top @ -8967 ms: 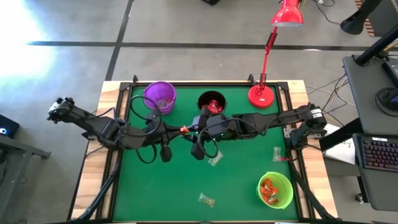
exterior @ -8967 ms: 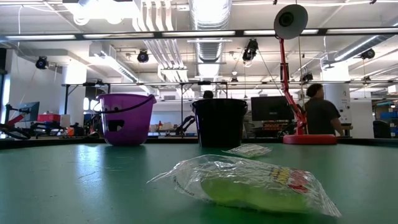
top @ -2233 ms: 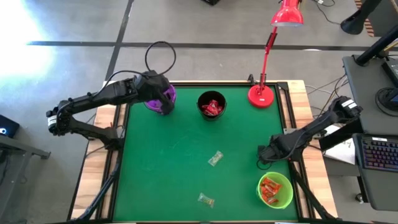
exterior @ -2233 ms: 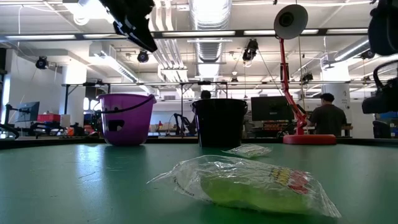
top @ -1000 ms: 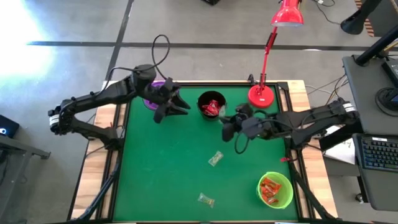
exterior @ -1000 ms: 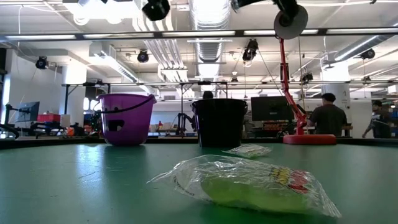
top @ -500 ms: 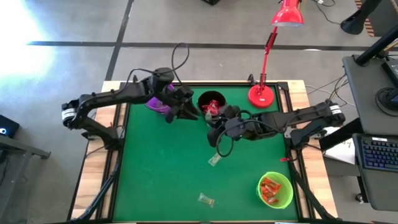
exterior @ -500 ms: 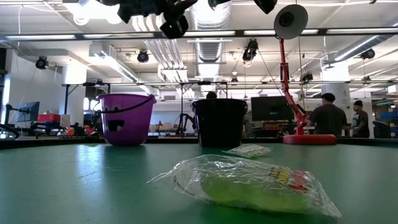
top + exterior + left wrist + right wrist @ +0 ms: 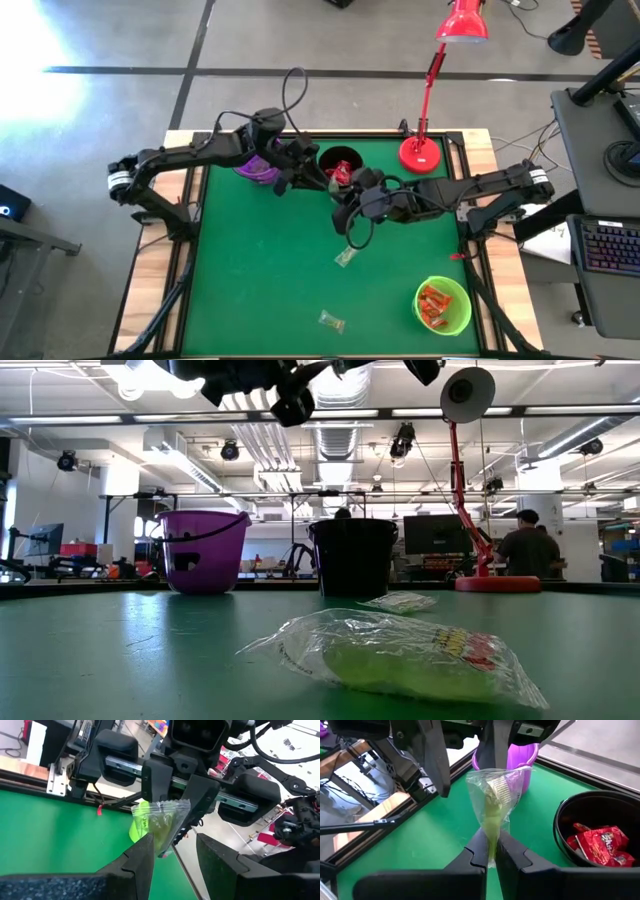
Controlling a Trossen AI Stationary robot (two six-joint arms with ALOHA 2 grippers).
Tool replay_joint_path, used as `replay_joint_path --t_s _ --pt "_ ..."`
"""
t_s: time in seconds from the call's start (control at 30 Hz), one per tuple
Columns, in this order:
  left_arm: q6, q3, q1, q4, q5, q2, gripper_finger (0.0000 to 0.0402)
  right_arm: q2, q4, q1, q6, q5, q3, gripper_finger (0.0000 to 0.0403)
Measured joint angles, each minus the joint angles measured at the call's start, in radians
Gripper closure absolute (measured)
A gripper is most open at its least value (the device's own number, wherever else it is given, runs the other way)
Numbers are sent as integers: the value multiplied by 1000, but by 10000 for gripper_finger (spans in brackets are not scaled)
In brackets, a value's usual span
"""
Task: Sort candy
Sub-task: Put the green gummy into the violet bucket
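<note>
The right gripper [image 9: 491, 851] has its 2 dark fingers [image 9: 477, 851] clenched on the lower end of a clear-wrapped pale green candy [image 9: 493, 802], which stands upright between them. The left gripper [image 9: 171, 851] faces it from the other side with its fingers [image 9: 142, 852] spread apart, one on each side of the same sweet without closing on it. In the high view the 2 meet above the far middle of the green felt desk [image 9: 260, 280], between the purple plastic cup [image 9: 258, 166] on the left and the black cup [image 9: 340, 166], which holds shiny red wrapped sweets [image 9: 600, 843].

Lower on the desk, a clear-wrapped candy [image 9: 345, 256] lies near the middle and another [image 9: 331, 321] lies close to the near edge. A lime green cup [image 9: 443, 305] at the near right holds orange-red sweets [image 9: 432, 302]. A red desk lamp [image 9: 422, 152] stands at the far right. In the low view a person [image 9: 525, 550] stands in the room beyond.
</note>
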Motion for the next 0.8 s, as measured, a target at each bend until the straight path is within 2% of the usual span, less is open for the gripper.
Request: replay_joint_path --t_s 0.37,0.6,0.8 --pt "-20 0 1 20 -24 17 272 3 102 -8 -42 -52 0 390" --pt "-26 0 3 29 -29 34 273 3 86 -28 -52 -55 -1 390" --pt "-14 0 2 52 -29 34 306 17 80 -30 -45 -50 -1 390"
